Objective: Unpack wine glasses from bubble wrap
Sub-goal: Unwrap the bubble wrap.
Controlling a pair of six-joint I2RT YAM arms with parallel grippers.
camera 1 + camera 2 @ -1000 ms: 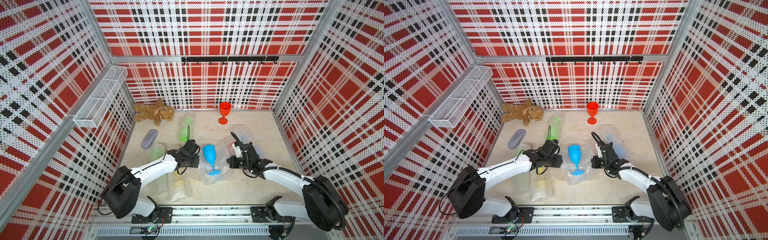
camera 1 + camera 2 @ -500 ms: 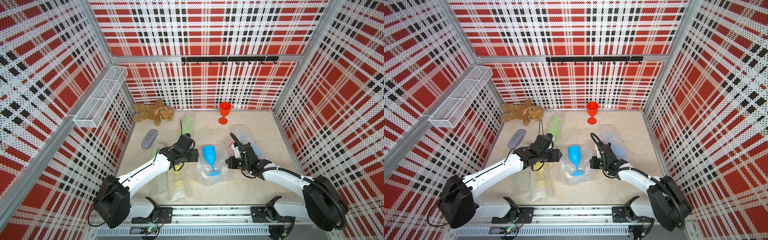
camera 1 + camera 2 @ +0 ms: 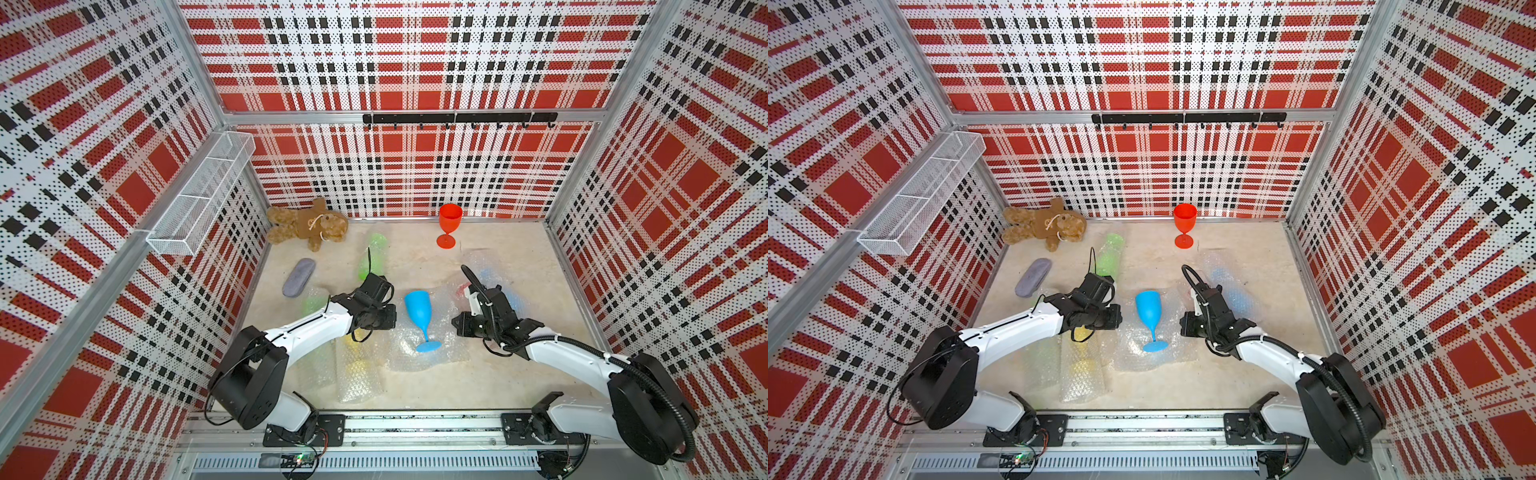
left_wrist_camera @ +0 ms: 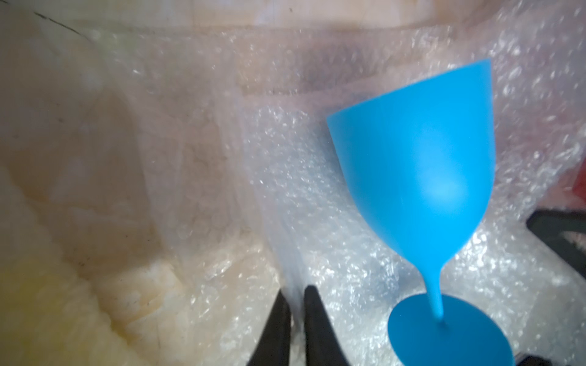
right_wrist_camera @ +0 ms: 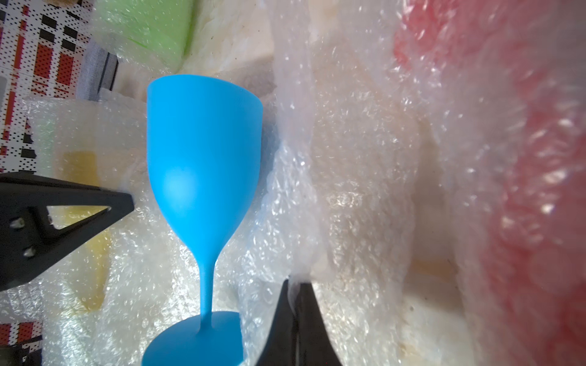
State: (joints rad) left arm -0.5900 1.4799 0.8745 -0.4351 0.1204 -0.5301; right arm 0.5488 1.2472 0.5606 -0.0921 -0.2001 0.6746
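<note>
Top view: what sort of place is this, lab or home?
Most likely a robot test cell, not a home: plaid perforated walls on aluminium framing enclose a small tabletop, with the left arm and right arm bolted to a front rail.

No readable text, label, brand or number shows on anything here.

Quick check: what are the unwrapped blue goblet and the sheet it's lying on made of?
The blue goblet looks like plastic: opaque, satin finish with one soft highlight. The bubble wrap sheet looks like thin clear plastic film: glossy, dotted with glinting air bubbles, and the table shows through.
</note>
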